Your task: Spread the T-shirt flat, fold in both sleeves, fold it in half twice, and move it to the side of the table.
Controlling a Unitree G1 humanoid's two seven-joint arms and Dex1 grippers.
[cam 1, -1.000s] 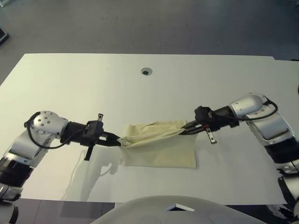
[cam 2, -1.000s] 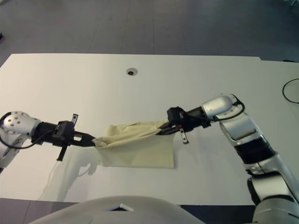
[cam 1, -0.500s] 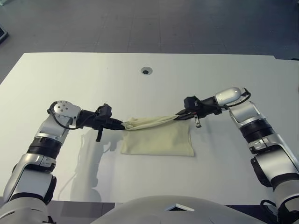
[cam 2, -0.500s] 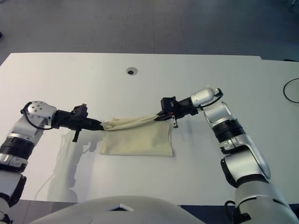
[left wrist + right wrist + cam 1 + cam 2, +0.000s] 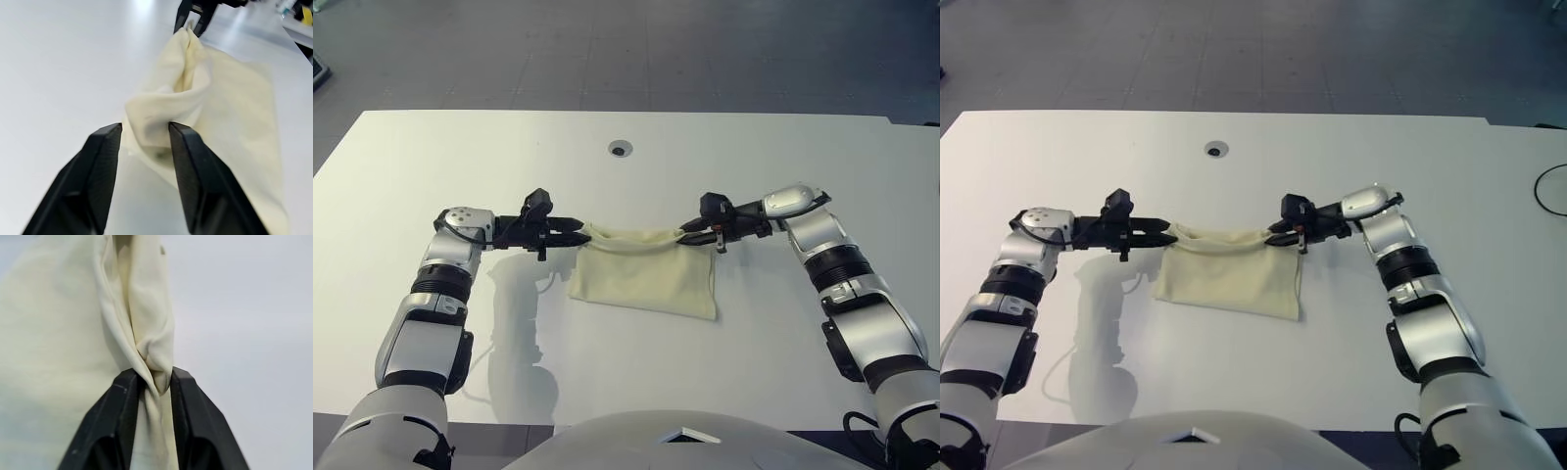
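Note:
A pale yellow T-shirt (image 5: 643,282) lies folded into a small rectangle at the middle of the white table (image 5: 773,166). Its far edge is a bunched roll running between my two grippers. My left gripper (image 5: 576,233) is at the far left corner. Its fingers (image 5: 105,147) stand apart, with the bunched corner (image 5: 161,117) lying loose between the tips. At the far right corner, my right gripper (image 5: 687,235) is shut on a twisted pinch of cloth (image 5: 146,333). Both grippers hang low over the table.
A round cable hole (image 5: 621,149) sits in the table beyond the shirt. A black cable (image 5: 1549,191) loops off the right edge. Bare table surface lies on both sides of the shirt and toward the front edge.
Both grippers carried the shirt's lifted edge away from me and lowered it toward the table. The left fingers have spread apart.

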